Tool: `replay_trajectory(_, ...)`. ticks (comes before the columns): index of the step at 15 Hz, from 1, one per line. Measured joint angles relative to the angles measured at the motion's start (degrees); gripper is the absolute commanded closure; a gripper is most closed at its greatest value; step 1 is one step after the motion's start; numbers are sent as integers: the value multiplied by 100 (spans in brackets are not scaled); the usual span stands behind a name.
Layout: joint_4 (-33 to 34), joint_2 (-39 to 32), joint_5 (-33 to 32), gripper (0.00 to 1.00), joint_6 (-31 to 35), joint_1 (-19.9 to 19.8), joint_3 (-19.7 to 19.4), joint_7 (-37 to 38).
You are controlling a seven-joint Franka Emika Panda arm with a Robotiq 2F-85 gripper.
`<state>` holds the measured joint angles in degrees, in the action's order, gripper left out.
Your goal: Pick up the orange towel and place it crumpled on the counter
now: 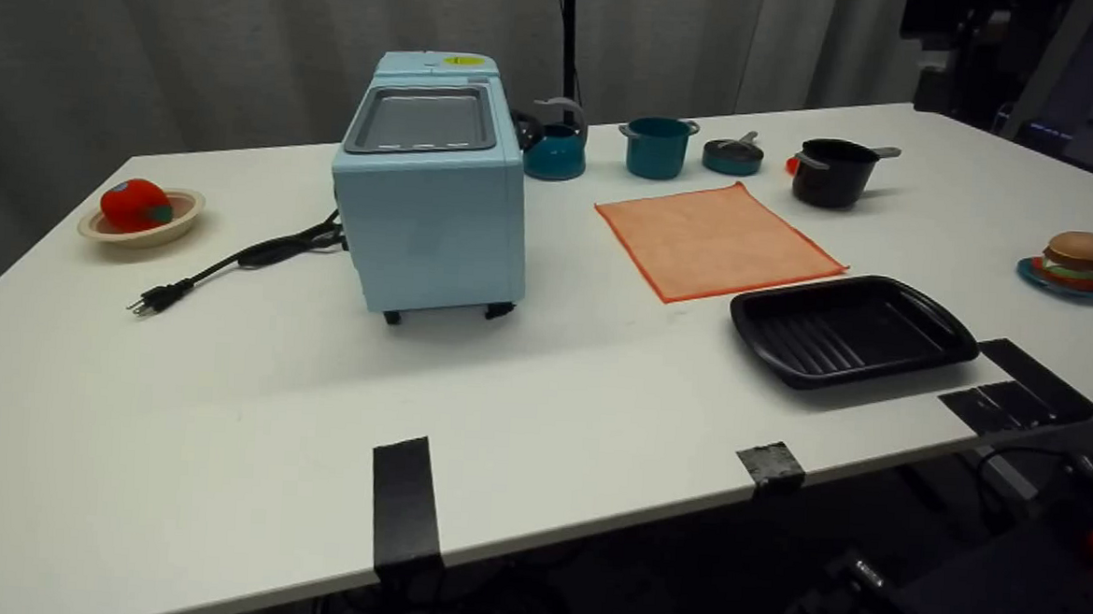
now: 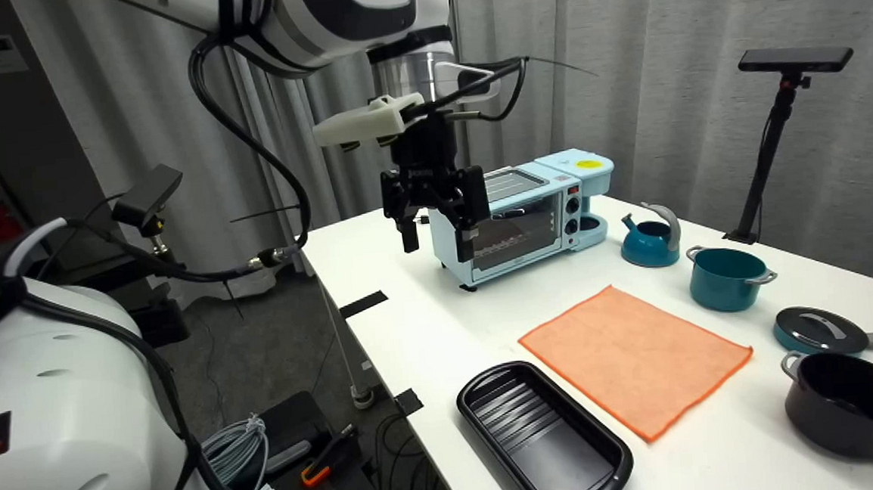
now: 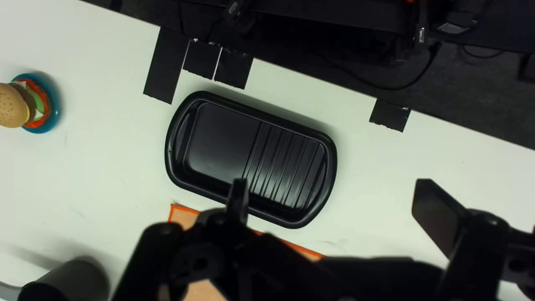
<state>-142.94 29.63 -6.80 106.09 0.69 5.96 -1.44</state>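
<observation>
The orange towel (image 1: 720, 241) lies flat and spread out on the white counter (image 1: 252, 394), with a darker orange hem. It also lies flat in an exterior view (image 2: 637, 358), between the black tray and the teal pots. In the wrist view only parts of the towel (image 3: 184, 216) show at the lower left; my gripper hides much of it. My gripper (image 2: 438, 242) points down, open and empty, above the counter in front of the toaster oven. Its fingers are wide apart in the wrist view (image 3: 332, 188), with nothing between them. The gripper is partly seen at the top right of the remaining exterior view.
A black tray (image 2: 547, 435) lies beside the towel near the counter's front edge. A light blue toaster oven (image 1: 431, 189), teal kettle (image 2: 649, 243), teal pot (image 2: 727, 280), lidded pan (image 2: 821, 331) and black pot (image 2: 848, 405) stand around it. A toy burger (image 1: 1077, 263) sits farther off.
</observation>
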Motion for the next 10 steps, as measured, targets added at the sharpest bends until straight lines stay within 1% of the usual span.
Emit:
replay_trajectory(3,3,-29,0,0,7,0,-37,1)
replay_trajectory(5,19,-94,0,0,49,-4,-128,1)
replay_trajectory(10,125,-438,-4,0,429,-79,-576,-28)
